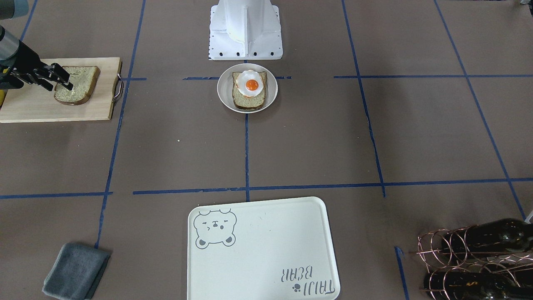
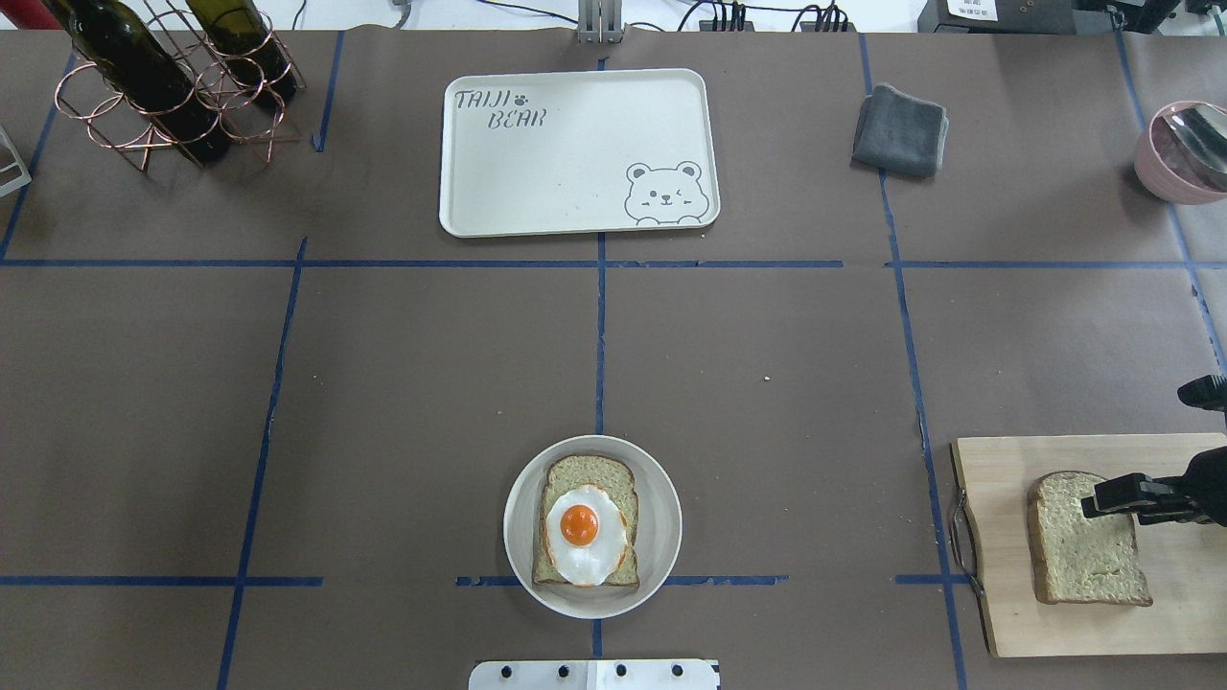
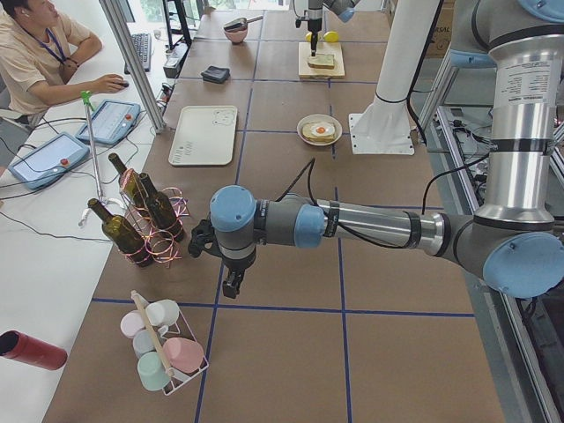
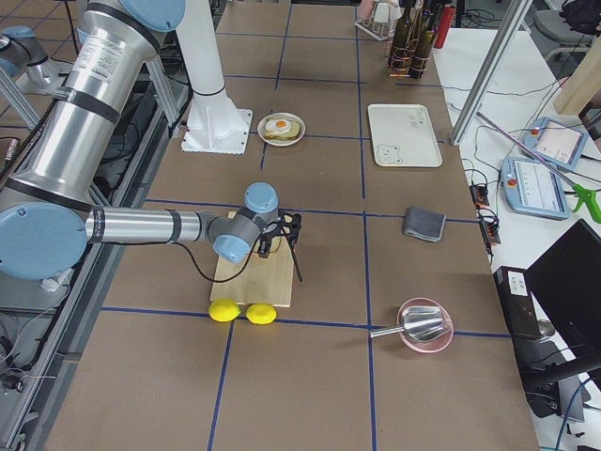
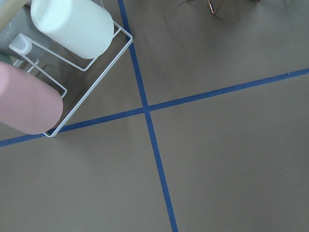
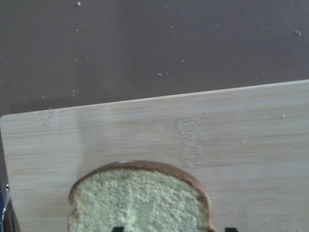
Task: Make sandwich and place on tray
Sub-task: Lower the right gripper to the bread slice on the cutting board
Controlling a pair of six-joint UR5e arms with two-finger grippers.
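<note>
The plate (image 2: 666, 489) sits on the tabletop (image 2: 383, 402) just in front of the robot's base. It carries one bread slice (image 2: 575, 471) with the fried egg (image 2: 582, 535) lying on it as the top layer. Straight across the tabletop from the plate, well apart from it, lies the tray (image 2: 575, 172). Well off to the plate's side, toward the robot's right, is the cutting board (image 2: 997, 613), and the second slice (image 2: 1088, 565) lies flat on it. The right fingers (image 2: 1112, 499) are over that slice, spread wide and gripping nothing. The wrist view shows the two tips far apart, low over the bread; whether they touch it I cannot tell. The left fingers (image 3: 233, 282) hang far from the plate on the robot's left, over the tabletop near a bottle rack (image 3: 145, 220). They are wide open.
</note>
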